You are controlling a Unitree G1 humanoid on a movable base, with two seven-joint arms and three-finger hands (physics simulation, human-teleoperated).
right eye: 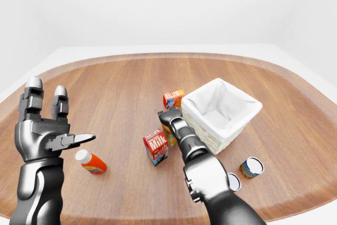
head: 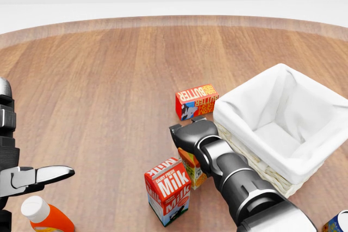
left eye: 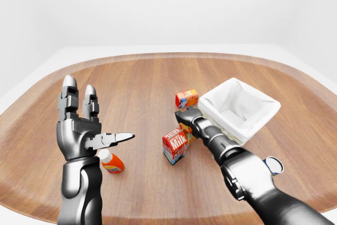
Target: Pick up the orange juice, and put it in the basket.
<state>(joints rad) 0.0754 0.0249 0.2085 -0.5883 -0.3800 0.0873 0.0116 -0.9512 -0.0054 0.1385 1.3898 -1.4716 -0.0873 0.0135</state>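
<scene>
The orange juice carton (head: pixel 194 170) stands between the milk carton (head: pixel 167 189) and the basket (head: pixel 251 86), mostly hidden by my right arm. My right hand (head: pixel 187 134) sits over the carton's top, knuckles toward the camera, and its fingers are out of sight behind it. The basket is wicker with a white cloth lining and holds nothing. My left hand (left eye: pixel 95 114) is raised at the left of the left-eye view, fingers spread and thumb pointing right, holding nothing.
A red butter box (head: pixel 196 101) lies just above my right hand. An orange bottle with a white cap (head: pixel 46 217) lies under my left hand. Two cans (right eye: pixel 251 167) stand below the basket in the right-eye view. The round wooden table (head: pixel 109 80) fills the view.
</scene>
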